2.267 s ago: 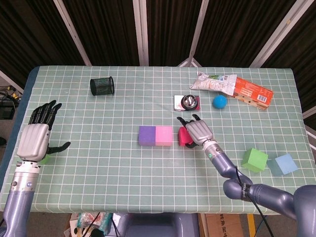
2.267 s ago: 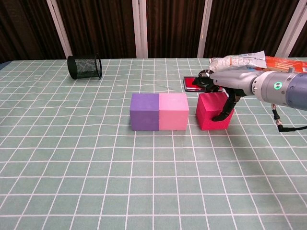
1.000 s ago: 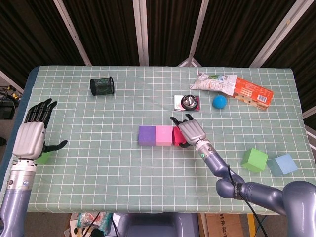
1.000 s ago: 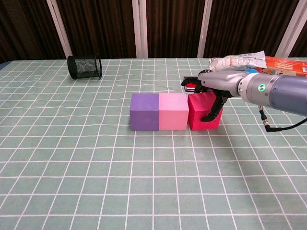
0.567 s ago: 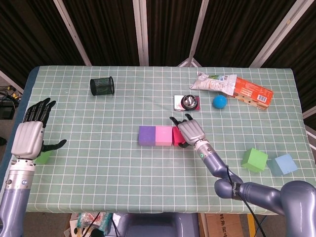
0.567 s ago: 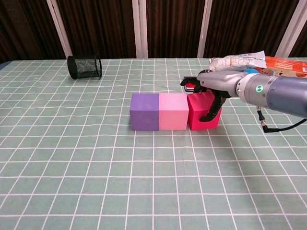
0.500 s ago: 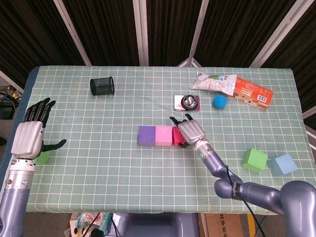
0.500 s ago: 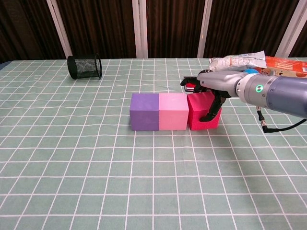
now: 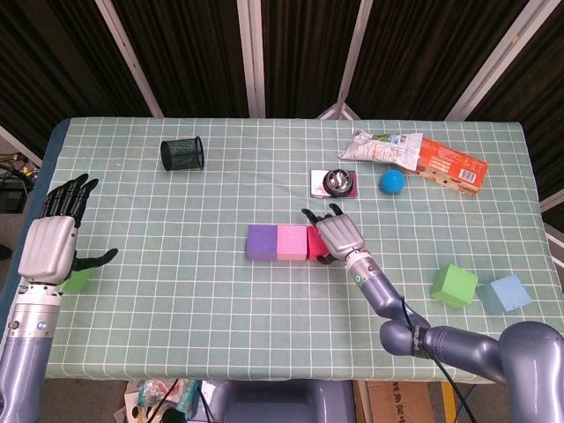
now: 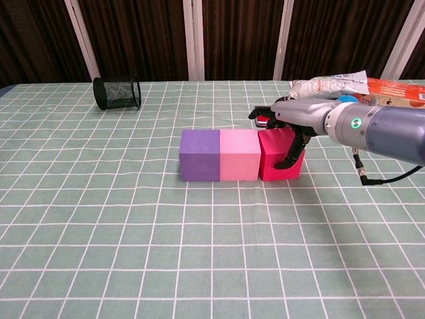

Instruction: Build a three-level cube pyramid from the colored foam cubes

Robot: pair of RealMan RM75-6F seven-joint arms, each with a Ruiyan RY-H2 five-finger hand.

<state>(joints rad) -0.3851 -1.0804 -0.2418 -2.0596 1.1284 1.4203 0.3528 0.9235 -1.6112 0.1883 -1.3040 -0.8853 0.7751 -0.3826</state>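
Note:
A purple cube (image 10: 200,155) (image 9: 261,241) and a pink cube (image 10: 239,154) (image 9: 291,241) stand side by side mid-table. A red cube (image 10: 277,155) (image 9: 317,244) sits against the pink one's right side, gripped from above by my right hand (image 10: 292,118) (image 9: 339,236). A green cube (image 9: 455,285) and a light blue cube (image 9: 510,293) lie near the table's right front edge. My left hand (image 9: 55,241) hovers open at the far left edge, over another green cube (image 9: 79,281).
A black mesh cup (image 9: 182,153) (image 10: 117,92) lies on its side at the back left. A metal object on a tray (image 9: 334,184), a blue ball (image 9: 392,181) and snack packets (image 9: 414,156) (image 10: 332,84) sit behind the row.
My right hand slid the red cube leftward until it met the pink cube. The left hand drifted slightly toward the table's left edge.

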